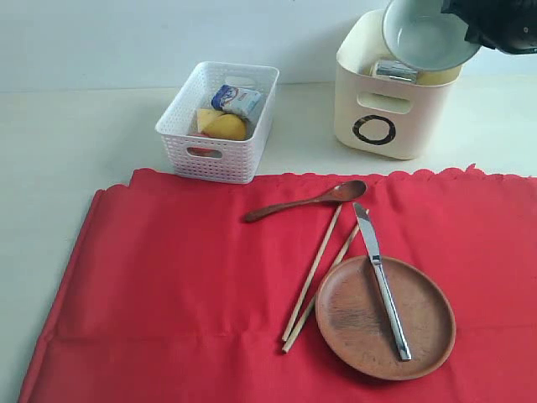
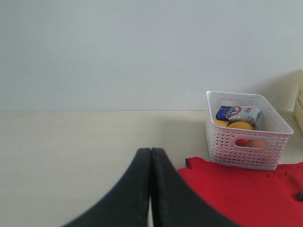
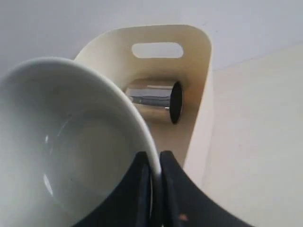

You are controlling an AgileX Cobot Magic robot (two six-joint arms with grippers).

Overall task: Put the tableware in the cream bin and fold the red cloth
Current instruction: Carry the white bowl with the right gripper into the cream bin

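Note:
My right gripper [image 3: 155,158] is shut on the rim of the pale bowl [image 3: 71,137], holding it tilted over the cream bin [image 1: 382,105]. The same bowl [image 1: 424,34] hangs above the bin's opening in the exterior view. A steel cup [image 3: 154,100] lies on its side inside the bin [image 3: 199,66]. On the red cloth [image 1: 168,285] lie a dark wooden spoon [image 1: 306,201], a pair of chopsticks [image 1: 317,277] and a brown clay plate [image 1: 352,323] with a steel knife [image 1: 382,281] across it. My left gripper [image 2: 151,152] is shut and empty, off the cloth's corner [image 2: 236,189].
A white perforated basket [image 1: 220,122] stands behind the cloth at the left, holding a small milk carton [image 1: 239,99] and yellow food [image 1: 225,126]. The left wrist view shows the same basket [image 2: 246,137]. Bare pale table lies left of the cloth.

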